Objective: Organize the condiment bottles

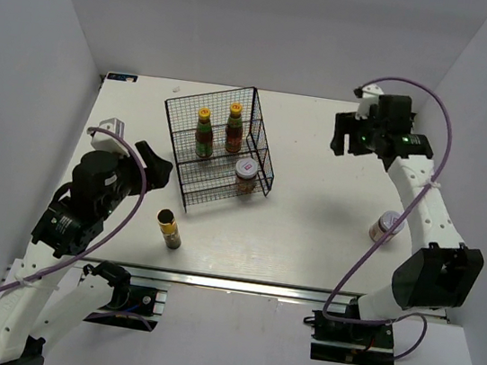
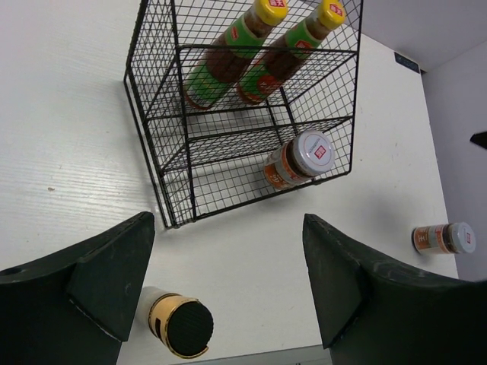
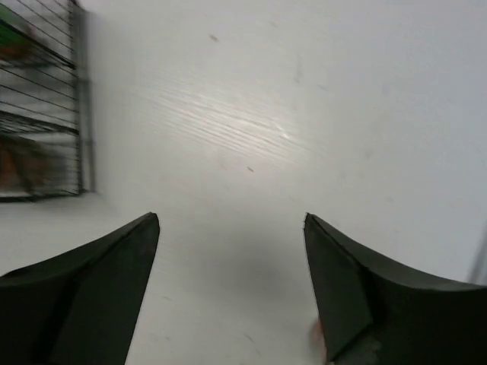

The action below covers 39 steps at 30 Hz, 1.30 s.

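Hovering over the bench's (image 1: 312,210) left side, the left gripper (image 1: 151,165) (image 2: 228,220) is spread wide and holds nothing. At its 5 o'clock the dark bottle (image 1: 169,228) (image 2: 183,323) stands upright on the bench outside the rack, with a black ribbed cap above a gold band; no writing on it can be read.

At the gripper's 2 o'clock sits the black wire rack (image 1: 178,128) (image 2: 152,114). On its upper tier the left sauce bottle (image 1: 204,133) (image 2: 224,65) and right sauce bottle (image 1: 234,128) (image 2: 285,53) stand side by side. Both have green labels and yellow caps with a small red mark, but the print is too small to read. On the lower tier, in the 4 o'clock corner, the jar (image 1: 245,176) (image 2: 299,158) shows a white lid with a red sticker and white lettering that is not legible.

Well apart, at the rack's 4 o'clock, the second jar (image 1: 387,225) (image 2: 444,238) rests on the bench beside the right arm, with the same white lid and orange label. At its 11 o'clock the right gripper (image 1: 348,135) (image 3: 232,220) hangs over bare bench, its jaws wide and empty.
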Motion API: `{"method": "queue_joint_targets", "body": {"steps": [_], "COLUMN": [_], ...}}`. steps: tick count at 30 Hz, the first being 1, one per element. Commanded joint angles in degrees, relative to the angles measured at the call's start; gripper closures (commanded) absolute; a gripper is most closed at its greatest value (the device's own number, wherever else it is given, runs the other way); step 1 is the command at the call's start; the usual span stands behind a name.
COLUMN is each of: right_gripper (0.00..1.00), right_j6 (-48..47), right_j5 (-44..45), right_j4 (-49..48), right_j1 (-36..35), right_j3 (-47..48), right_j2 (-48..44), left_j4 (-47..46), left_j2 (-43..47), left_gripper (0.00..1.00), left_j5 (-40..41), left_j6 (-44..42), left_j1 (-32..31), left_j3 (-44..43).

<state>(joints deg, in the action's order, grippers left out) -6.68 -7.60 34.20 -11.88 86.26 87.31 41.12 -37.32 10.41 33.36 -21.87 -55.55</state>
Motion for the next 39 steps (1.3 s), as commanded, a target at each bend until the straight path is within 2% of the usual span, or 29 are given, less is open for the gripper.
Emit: {"method": "queue_joint_targets", "body": {"steps": [1,5,9,15,24,29,35,39], "right_gripper": [0.16,0.14,0.14,0.11,0.11,0.11,0.17,0.26], "right_j6": [-1.50,0.70,0.53,-3.51,-7.12,-7.82,-7.39,-7.39], "right_j5": [6.33,12.16,12.86,11.02,4.88,6.19,7.24,7.33], "right_j4": [6.93,11.32,12.04,12.92,11.77,11.33,10.54,10.80], "right_j1": [2.72,8.88,17.66,24.18,26.12,26.03,26.03,26.12], "right_j3": [-4.24,-7.68,-11.98,-16.38,-20.60,-22.53,-23.24,-22.72], "right_j2": [-4.42,-5.22,-6.36,-5.40,-3.11,-2.23,-1.70,-1.70], "left_j4": [-2.80,-3.42,-4.56,-6.23,-6.23,-6.14,-6.23,-6.41], "left_j2": [-0.03,-1.26,-2.05,-1.97,-3.46,-3.29,-3.28,-3.28], "left_gripper": [0.12,0.10,0.09,0.06,0.04,0.04,0.04,0.04], "left_j5": [-2.41,-3.47,-4.79,-5.58,-5.84,-5.76,-5.67,-5.67], "left_j6": [-1.11,-2.42,-3.65,-4.36,-5.94,-5.51,-5.06,-4.80], "left_j1": [-0.02,-0.02,-0.02,-0.02,-0.02,-0.02,-0.02,-0.02], "left_j3": [0.18,-0.35,0.00,1.76,0.97,1.41,1.67,2.02]}}
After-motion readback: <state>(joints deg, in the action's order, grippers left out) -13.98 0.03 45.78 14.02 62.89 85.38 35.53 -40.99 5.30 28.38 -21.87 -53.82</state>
